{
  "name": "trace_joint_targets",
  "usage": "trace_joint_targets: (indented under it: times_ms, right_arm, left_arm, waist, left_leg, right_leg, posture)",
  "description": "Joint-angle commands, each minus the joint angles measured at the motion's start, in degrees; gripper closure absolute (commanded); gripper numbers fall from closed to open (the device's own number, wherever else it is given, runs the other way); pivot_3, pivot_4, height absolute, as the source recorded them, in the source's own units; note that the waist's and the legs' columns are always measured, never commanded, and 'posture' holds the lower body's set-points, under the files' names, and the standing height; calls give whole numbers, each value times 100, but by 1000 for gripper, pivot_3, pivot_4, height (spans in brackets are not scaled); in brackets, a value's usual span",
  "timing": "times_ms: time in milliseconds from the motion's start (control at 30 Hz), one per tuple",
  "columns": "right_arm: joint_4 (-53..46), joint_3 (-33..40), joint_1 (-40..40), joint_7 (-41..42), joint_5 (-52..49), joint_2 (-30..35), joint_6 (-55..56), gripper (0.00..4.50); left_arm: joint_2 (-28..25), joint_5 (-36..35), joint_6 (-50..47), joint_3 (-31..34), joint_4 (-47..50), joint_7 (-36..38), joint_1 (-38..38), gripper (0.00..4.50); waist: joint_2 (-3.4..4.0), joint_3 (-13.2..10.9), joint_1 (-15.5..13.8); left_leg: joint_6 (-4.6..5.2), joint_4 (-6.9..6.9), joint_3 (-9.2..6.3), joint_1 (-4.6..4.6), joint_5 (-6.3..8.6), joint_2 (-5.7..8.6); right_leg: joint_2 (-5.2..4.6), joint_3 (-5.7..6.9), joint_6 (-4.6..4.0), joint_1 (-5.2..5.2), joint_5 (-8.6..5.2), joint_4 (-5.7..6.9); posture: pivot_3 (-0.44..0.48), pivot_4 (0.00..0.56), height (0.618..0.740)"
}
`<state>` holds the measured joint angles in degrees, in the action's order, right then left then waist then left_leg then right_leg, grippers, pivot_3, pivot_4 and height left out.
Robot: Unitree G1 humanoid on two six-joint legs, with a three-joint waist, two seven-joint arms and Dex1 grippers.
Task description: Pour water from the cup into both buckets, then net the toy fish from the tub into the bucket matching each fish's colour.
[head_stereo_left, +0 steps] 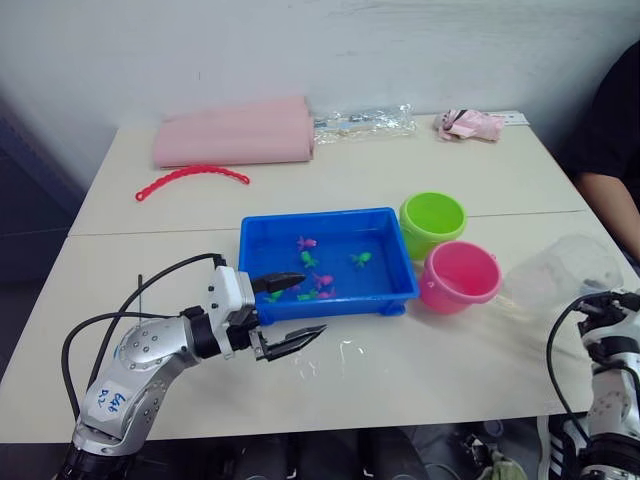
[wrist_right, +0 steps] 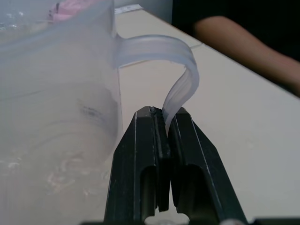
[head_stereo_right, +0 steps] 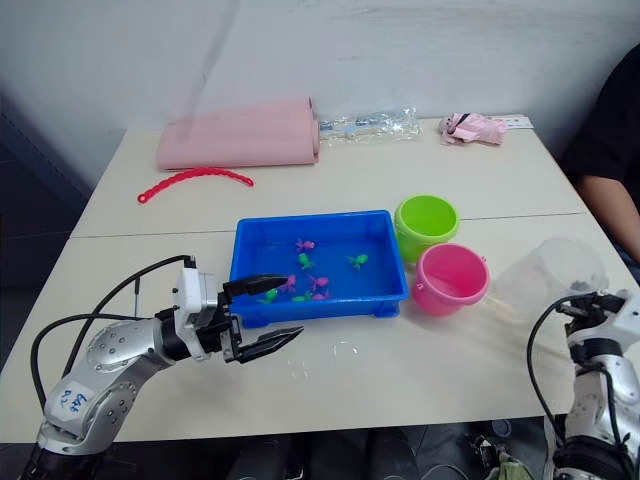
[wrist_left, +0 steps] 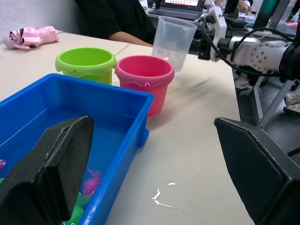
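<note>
The clear cup is at the table's right edge, just right of the pink bucket. My right gripper is shut on the cup's thin handle. The lime green bucket stands behind the pink one, touching the blue tub. Several small green and pink toy fish lie in the tub's water. My left gripper is open at the tub's near left corner, with one finger over the tub's rim and the other finger over the table in front. It holds nothing.
A pink roll, a red beaded strip, a clear plastic bag and a pink bundle lie at the table's far side. A person's arm rests at the far right. Water spots mark the table before the tub.
</note>
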<state>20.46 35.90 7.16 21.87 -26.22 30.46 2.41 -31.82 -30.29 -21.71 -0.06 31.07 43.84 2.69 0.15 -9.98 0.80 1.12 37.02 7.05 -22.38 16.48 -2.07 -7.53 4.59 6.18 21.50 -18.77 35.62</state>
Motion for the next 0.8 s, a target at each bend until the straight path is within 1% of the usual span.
trace_joint_targets:
  times_ms: [33, 133, 200, 267, 400, 533, 800]
  right_arm:
    - [-721, 7, -116, -20, 294, 428, 100, 4408]
    - [-1091, -121, -310, -32, 895, 938, 194, 4408]
    - [-1262, -155, -360, -142, 1143, 1111, 186, 4408]
    - [-1450, -280, -435, -65, 1451, 1311, 315, 4408]
    - [-1724, -454, -473, -130, 1875, 1460, 344, 4408]
    - [-1946, -747, -623, -118, 2547, 1672, 729, 4408]
    - [-1973, -912, -540, -345, 3286, 1763, 1098, 4408]
  left_arm:
    - [24, 2, 142, -10, 68, 53, 31, 0]
    - [72, -41, 125, -57, -4, 65, 163, 0]
    - [93, -89, 83, -75, -33, 73, 246, 0]
    - [117, -115, 45, -95, -74, 89, 345, 0]
    - [164, -122, -15, -130, -179, 140, 535, 0]
    - [180, -137, -67, -217, -297, 288, 695, 0]
    - [235, -38, 4, -329, -545, 457, 947, 0]
  waist:
    - [-2, -1, -5]
    - [-3, -4, -27]
    - [-6, -6, -54]
    - [-7, -7, -61]
    - [-12, -10, -67]
    - [-14, -12, -66]
    - [-21, -16, -67]
  left_leg:
    - [0, 0, 0, 0, 0, 0]
    - [-1, 0, 1, 0, 1, -1]
    - [-1, 1, 2, -1, 1, 0]
    - [-2, 2, 1, -1, 0, -1]
    - [-4, 1, 2, -1, -1, 0]
    - [-5, 1, 3, -2, -2, 3]
    - [-5, 3, 5, -2, -4, 7]
  right_leg:
    - [0, 0, 0, 0, 0, 0]
    - [2, 1, 0, 0, 0, -2]
    - [4, 2, 0, 0, 0, -3]
    - [7, 2, 1, 0, 1, -3]
    - [12, 3, 2, 0, 1, -3]
    - [14, 4, 4, 1, 1, -4]
    - [14, 5, 8, 1, 2, -5]
  posture:
    - [0, 150, 740]
    - [0, 150, 740]
    - [0, 150, 740]
    - [0, 150, 740]
    - [0, 150, 740]
    - [0, 150, 740]
    - [0, 150, 740]
